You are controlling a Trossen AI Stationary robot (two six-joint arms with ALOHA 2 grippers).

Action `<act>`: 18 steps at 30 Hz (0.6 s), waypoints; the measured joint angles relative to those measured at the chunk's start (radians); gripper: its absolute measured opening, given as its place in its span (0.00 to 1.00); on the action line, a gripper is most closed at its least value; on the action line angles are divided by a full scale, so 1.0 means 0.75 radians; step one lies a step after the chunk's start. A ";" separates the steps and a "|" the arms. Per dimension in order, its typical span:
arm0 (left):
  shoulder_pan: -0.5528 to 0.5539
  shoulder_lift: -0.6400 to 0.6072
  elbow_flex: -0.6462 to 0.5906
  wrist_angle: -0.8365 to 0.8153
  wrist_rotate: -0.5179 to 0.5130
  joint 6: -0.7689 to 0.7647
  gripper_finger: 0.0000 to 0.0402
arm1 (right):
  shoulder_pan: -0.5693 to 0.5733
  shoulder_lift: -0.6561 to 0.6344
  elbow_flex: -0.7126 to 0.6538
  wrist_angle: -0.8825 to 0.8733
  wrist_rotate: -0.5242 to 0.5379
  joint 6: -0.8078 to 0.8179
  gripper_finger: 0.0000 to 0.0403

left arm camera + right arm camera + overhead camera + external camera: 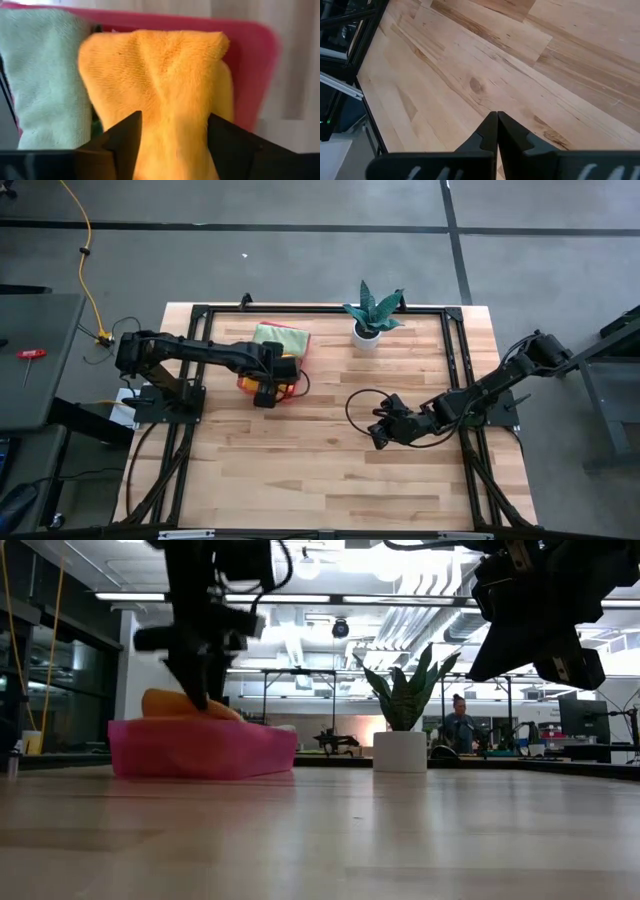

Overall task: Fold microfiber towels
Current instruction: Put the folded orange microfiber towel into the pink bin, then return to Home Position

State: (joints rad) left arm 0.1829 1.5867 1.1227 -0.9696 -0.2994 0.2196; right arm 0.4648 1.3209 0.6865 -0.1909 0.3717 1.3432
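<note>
While the parted left gripper (172,132) straddles the orange towel (160,85) in the pink tray (250,75), stowing is judged finished; withdrawal is required, the right gripper (497,131) being shut, empty.

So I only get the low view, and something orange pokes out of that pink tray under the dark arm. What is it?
Observer: A soft orange towel. The left wrist view shows it lying in the pink tray.
Operator: Is the arm gripping it?
Observer: It looks not. The left gripper is open, with one finger on each side of the towel.
Operator: And the arm at my upper right?
Observer: The right wrist view shows the right gripper shut and empty, over bare table.
</note>
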 joint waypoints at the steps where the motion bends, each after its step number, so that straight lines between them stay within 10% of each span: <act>1: 0.000 0.000 0.038 -0.041 0.020 -0.006 0.51 | 0.000 0.000 0.000 0.000 0.000 -0.002 0.00; 10: 0.002 -0.050 0.294 -0.258 0.165 -0.149 0.61 | 0.000 -0.006 -0.001 -0.001 0.007 -0.074 0.00; 18: -0.049 -0.563 -0.003 0.505 0.318 -0.497 0.56 | -0.003 -0.127 -0.001 0.008 0.187 -0.249 0.00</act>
State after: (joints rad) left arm 0.1461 1.1642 1.1204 -0.5912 -0.0611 -0.1533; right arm 0.4623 1.2254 0.6857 -0.1849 0.5120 1.1561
